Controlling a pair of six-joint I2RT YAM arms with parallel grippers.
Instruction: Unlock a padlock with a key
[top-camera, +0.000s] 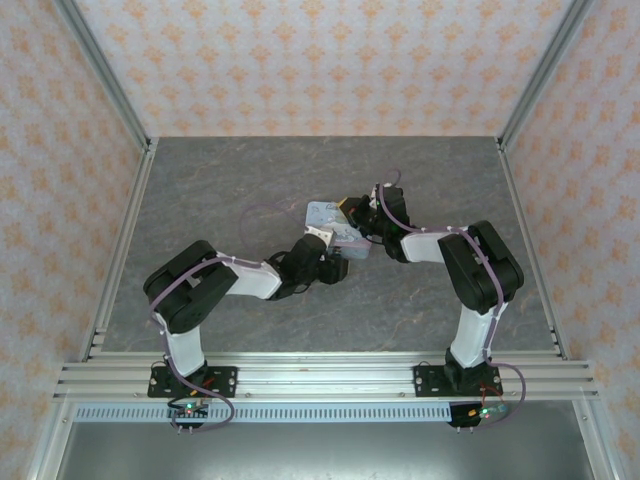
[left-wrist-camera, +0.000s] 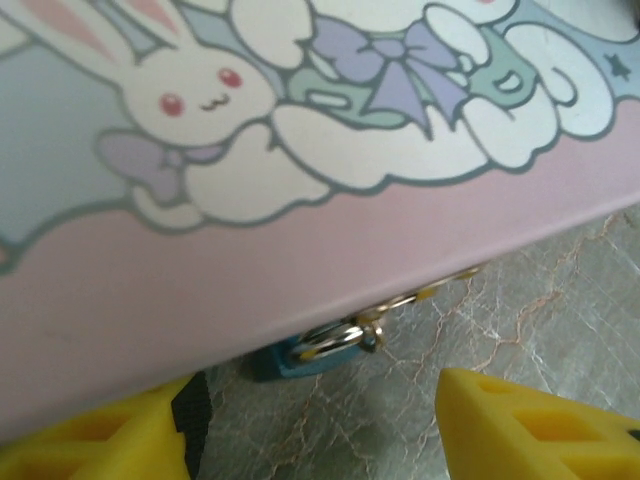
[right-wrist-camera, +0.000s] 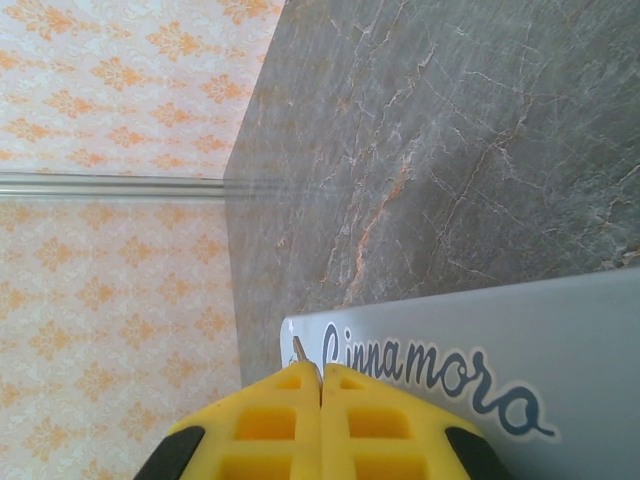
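The tiny blue padlock (left-wrist-camera: 287, 360) hangs tucked under the front edge of the pastel tin (left-wrist-camera: 300, 200); its thin metal shackle (left-wrist-camera: 336, 337) hangs through the tin's clasp. My left gripper (left-wrist-camera: 320, 440) is open just in front of it, one yellow fingertip on each side and nothing between them. My right gripper (right-wrist-camera: 320, 385) is shut on the key (right-wrist-camera: 300, 352), whose thin pale metal tip pokes out past the fingertips over the tin's lid corner (right-wrist-camera: 480, 340). From above, the left gripper (top-camera: 338, 255) and right gripper (top-camera: 352, 207) meet at the tin (top-camera: 325, 215).
The tin, with a cartoon rabbit lid, sits mid-table on the grey marble surface (top-camera: 250, 190). Patterned walls and metal frame rails (top-camera: 125, 230) enclose the table on three sides. Open tabletop lies to the left, right and behind the tin.
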